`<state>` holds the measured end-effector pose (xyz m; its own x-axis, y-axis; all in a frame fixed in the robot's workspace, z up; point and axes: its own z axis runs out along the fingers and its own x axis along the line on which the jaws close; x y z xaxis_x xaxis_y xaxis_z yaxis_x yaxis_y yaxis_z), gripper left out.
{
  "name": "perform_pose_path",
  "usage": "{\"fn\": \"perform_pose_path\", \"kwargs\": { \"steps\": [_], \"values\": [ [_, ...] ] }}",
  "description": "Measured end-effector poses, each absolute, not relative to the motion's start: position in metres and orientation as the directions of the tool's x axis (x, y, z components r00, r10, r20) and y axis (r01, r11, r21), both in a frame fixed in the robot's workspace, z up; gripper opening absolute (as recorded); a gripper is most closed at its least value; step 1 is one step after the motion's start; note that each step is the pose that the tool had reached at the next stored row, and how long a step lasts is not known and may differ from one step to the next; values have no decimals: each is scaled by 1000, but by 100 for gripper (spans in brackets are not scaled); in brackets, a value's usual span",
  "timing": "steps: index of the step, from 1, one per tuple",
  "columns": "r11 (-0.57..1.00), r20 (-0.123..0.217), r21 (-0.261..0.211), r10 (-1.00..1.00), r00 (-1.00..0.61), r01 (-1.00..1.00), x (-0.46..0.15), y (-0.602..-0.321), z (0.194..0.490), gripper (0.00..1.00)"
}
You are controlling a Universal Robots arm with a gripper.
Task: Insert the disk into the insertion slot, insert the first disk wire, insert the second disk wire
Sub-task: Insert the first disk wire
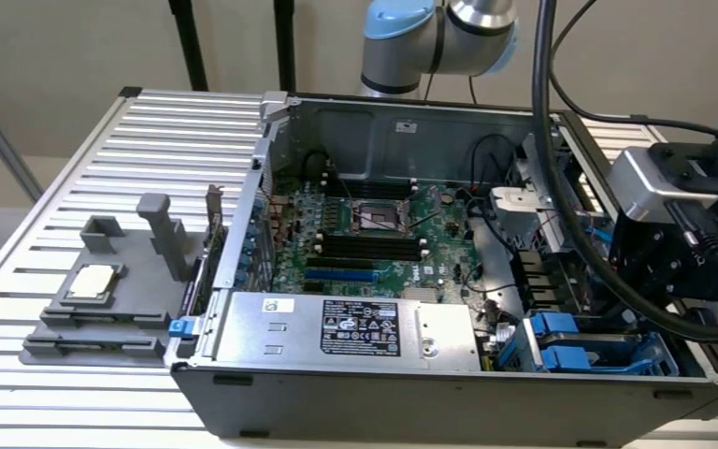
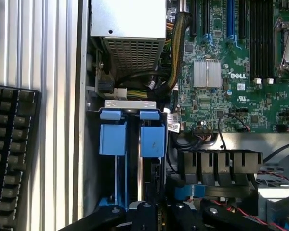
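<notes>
Blue-framed disk (image 2: 151, 139) seems seated in the slot (image 2: 130, 103), at four o'clock of the case (image 1: 396, 402) in the exterior view; fingers (image 2: 147, 216) nearly together, close beside it

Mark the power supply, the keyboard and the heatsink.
power supply (image 1: 362, 327), exterior view, on its black label.
keyboard (image 2: 12, 154), wrist view, on its keys.
heatsink (image 2: 207, 73), wrist view, middle of its fins.

The arm (image 1: 447, 33) is showing silver tubing and pale blue joint caps, with thick black cables (image 1: 544, 140) looping past a silver-grey wrist block (image 1: 653, 187) and black gripper (image 2: 151, 211).
</notes>
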<state>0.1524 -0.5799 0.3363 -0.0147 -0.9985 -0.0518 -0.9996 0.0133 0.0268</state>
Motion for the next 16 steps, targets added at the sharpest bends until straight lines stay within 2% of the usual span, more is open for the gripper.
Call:
{"fn": "perform_pose_path", "kwargs": {
  "steps": [12,13,14,16],
  "values": [
    [13,-52,26,-999,-14,-1000,153,-580,331,17],
    [13,-52,27,-999,-14,-1000,153,-580,333,18],
    [13,-50,29,-999,-14,-1000,153,-580,338,24],
    [14,-49,30,-999,-15,-999,152,-580,346,24]
  ]
}}
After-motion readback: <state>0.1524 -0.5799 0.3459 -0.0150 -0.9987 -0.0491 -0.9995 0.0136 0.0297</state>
